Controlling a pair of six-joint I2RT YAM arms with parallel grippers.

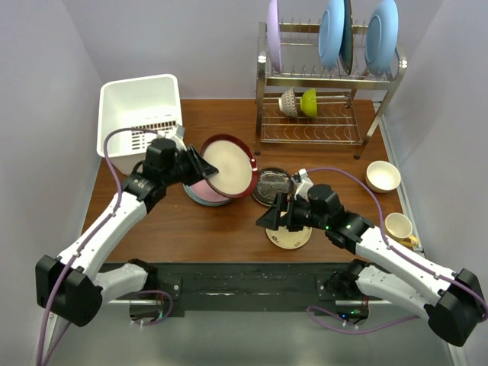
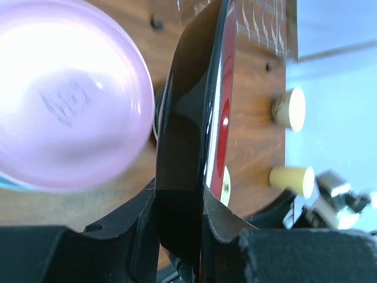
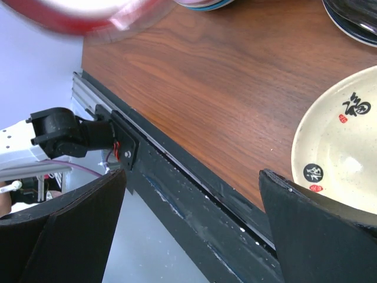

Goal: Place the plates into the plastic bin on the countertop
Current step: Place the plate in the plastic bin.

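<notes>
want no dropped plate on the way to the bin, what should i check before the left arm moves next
1. The maroon-rimmed plate sits between the left jaws: ok.
2. Grip firm enough for the swing: cannot tell.
3. Held plate clear of the pink plate: cannot tell.
4. The plastic bin has room, nothing seen inside: ok.
5. The right jaws are open, low by the small yellowish plate, away from the bin: ok.

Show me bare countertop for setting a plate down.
Free: near countertop between left arm and small yellowish plate; back gap between plastic bin and wire rack. Crowded: centre, around the pink plate and dark glass plate.
</notes>
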